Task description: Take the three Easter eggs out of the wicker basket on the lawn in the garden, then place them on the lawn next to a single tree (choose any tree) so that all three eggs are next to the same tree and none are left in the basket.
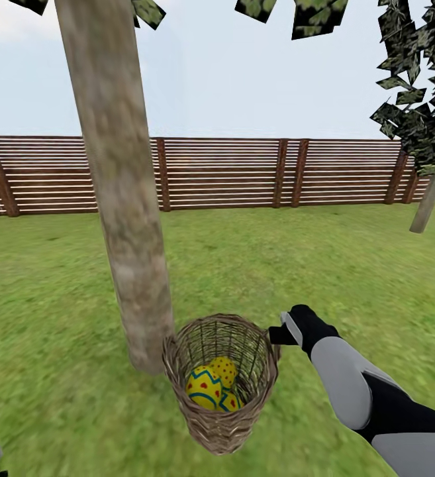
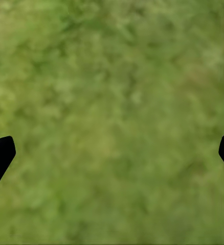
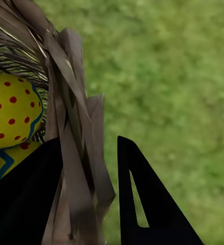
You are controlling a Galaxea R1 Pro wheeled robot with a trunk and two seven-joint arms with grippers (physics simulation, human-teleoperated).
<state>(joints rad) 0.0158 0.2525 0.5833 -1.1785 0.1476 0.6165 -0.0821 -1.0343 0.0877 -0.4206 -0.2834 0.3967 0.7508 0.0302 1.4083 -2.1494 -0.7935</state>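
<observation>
The wicker basket (image 1: 220, 381) is seen tilted above the lawn (image 1: 58, 397), just beside the tree (image 1: 121, 199), with the Easter eggs (image 1: 210, 385) inside. Its rim is pinched by the closed fingers of the right gripper (image 3: 89, 194). The left gripper (image 2: 112, 153) is held open over grass. Farther off, the fence (image 1: 217, 172) is seen. The basket could be tipped and the eggs spilled if the rim slips.

Mottled green lawn (image 1: 323, 265); thick tree (image 1: 121, 199) trunk rooted in it, wicker basket (image 1: 220, 424) held up just beside trunk, w/ fence behind.
</observation>
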